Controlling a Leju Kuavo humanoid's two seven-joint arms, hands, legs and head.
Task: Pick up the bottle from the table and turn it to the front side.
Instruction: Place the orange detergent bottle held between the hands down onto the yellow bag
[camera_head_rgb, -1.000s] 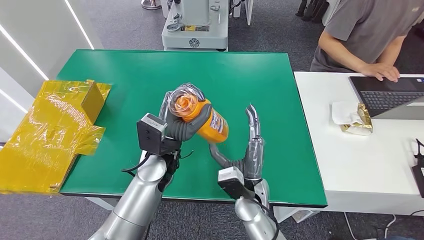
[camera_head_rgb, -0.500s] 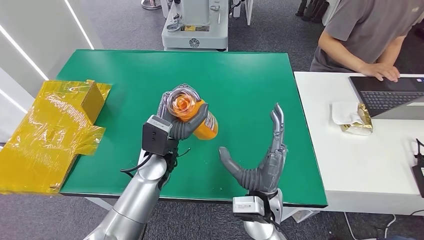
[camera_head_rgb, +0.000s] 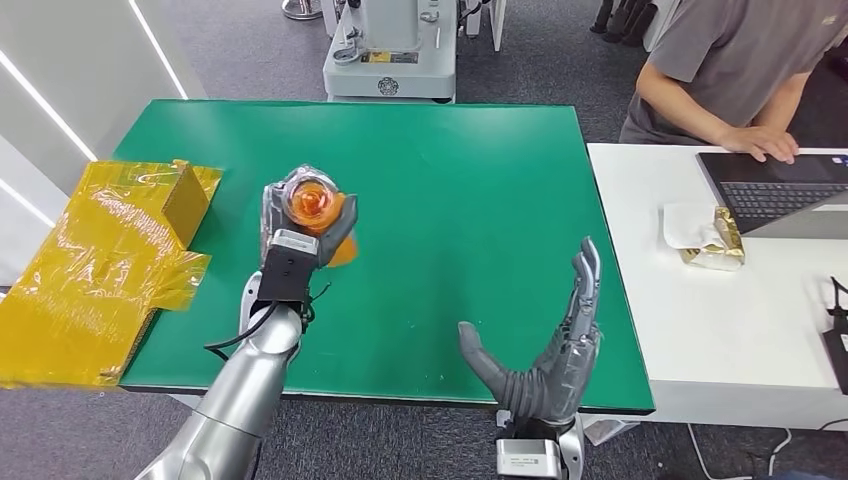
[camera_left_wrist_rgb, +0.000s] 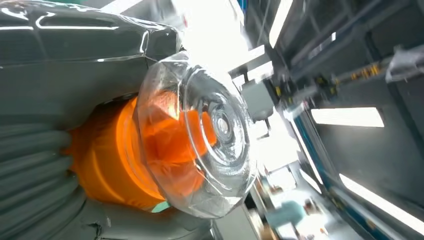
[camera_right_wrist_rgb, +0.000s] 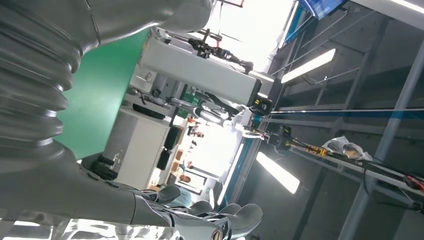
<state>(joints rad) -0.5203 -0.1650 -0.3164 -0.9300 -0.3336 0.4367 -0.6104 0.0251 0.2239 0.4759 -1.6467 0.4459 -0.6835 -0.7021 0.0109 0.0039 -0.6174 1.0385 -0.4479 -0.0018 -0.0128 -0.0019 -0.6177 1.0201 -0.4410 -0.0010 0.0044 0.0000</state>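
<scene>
The left hand (camera_head_rgb: 300, 232) grips the orange plastic bottle with a clear domed cap (camera_head_rgb: 316, 205), held above the green table (camera_head_rgb: 450, 160) at roughly 9 o'clock from table centre, cap end toward the head camera. The bottle's label side appears turned away, though the fingers hide most of the body. The right hand (camera_head_rgb: 550, 360) holds nothing, fingers spread and extended, at 5 o'clock over the near table edge.
</scene>
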